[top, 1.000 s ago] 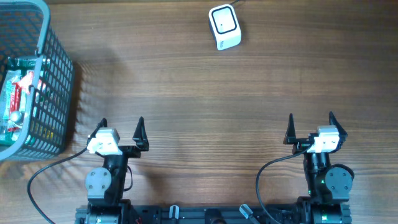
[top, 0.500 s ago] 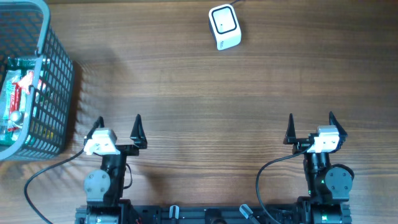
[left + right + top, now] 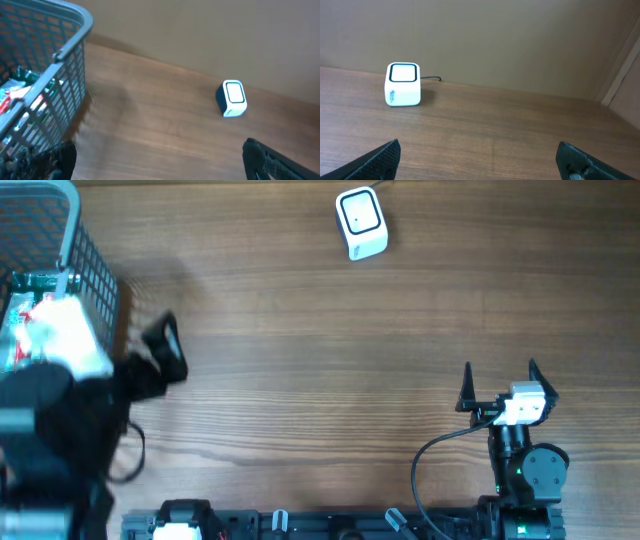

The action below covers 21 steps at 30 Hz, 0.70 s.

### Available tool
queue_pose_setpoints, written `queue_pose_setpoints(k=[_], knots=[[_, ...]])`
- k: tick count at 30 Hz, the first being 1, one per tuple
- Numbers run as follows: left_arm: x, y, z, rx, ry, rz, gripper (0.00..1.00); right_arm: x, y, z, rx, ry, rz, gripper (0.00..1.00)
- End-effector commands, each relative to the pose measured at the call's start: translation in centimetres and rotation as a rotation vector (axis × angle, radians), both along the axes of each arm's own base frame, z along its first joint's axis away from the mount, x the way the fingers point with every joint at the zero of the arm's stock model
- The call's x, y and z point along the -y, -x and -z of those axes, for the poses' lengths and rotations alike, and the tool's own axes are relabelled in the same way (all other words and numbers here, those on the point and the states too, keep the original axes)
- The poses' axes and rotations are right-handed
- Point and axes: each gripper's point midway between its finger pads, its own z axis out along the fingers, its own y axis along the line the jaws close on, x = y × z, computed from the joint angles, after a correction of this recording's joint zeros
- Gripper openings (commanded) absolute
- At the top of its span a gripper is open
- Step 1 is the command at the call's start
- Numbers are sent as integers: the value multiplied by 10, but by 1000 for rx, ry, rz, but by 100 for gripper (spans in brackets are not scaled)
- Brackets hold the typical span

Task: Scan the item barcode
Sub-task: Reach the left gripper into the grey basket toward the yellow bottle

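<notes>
One basket, with one scanner well apart from it. Two grippers, both with fingers spread apart: the left gripper is beside the basket and the right gripper is far from it.

Two black arms with white camera blocks.
The right pincer has two pointed black fingers, a white block behind them, a round black joint housing with a small green light, and a black cable looping to the dark base rail at the frame's bottom edge. The left arm, at the left edge, is a black blur with a white patch.
</notes>
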Motion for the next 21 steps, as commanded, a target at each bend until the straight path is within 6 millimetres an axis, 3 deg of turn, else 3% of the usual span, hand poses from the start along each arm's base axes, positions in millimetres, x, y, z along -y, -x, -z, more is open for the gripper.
queue_pose_setpoints(k=[1, 3, 5, 9, 13, 15, 21], knots=[[-6, -27, -1, -57, -10, -37, 100, 3, 0, -2, 8, 12, 19, 100], [-23, -43, -4, -33, -2, -151, 100, 3, 0, -2, 8, 12, 19, 100], [-63, -48, -8, 0, -21, -381, 100, 3, 0, -2, 8, 12, 19, 100], [-131, -46, -15, 38, -49, -629, 100, 3, 0, -2, 8, 12, 19, 100], [-201, -23, 17, -90, -45, -853, 100, 3, 0, -2, 8, 12, 18, 100], [-224, -17, 44, -180, 7, -902, 100, 3, 0, -2, 8, 12, 19, 100], [-253, -14, 108, -365, 176, -948, 100, 3, 0, -2, 8, 12, 19, 100]])
